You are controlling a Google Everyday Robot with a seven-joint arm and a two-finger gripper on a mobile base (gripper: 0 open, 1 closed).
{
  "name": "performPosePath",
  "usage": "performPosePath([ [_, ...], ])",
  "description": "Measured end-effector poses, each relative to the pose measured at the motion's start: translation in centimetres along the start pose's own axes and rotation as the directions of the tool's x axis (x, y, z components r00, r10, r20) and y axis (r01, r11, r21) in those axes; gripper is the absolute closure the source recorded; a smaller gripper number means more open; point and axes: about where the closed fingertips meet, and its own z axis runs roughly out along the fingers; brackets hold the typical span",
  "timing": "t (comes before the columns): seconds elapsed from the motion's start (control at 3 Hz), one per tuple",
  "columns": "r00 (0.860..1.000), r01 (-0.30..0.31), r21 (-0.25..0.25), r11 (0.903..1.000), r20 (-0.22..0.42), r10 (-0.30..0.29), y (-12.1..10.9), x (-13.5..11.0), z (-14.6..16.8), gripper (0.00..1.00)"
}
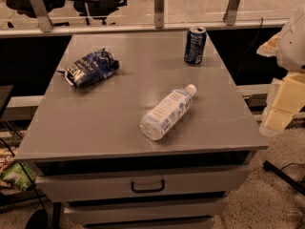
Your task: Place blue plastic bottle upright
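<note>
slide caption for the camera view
A water bottle lies sideways on the table, can upright behind, end effector off the right edge.

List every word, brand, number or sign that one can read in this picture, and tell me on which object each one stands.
No text here is sharp enough to quote.
blue plastic bottle, lying on the table: label print too blurred to read.
soda can, upright: pale markings, unreadable.
snack bag: white print, unreadable.
gripper, off the table's right edge: no text seen.
</note>
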Motion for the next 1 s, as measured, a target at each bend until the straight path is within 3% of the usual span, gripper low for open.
performPosePath([
  [0.33,1.000,0.002,0.003,1.0000,0.001,-0.002,0.0,-0.1,0.0,0.00],
  [0.67,0.999,0.046,-0.016,0.9988,0.027,-0.046,-0.1,-1.9,0.8,0.00],
  [1.0,0.989,0.129,-0.046,0.9906,0.079,-0.125,0.0,-5.2,2.1,0.00],
])
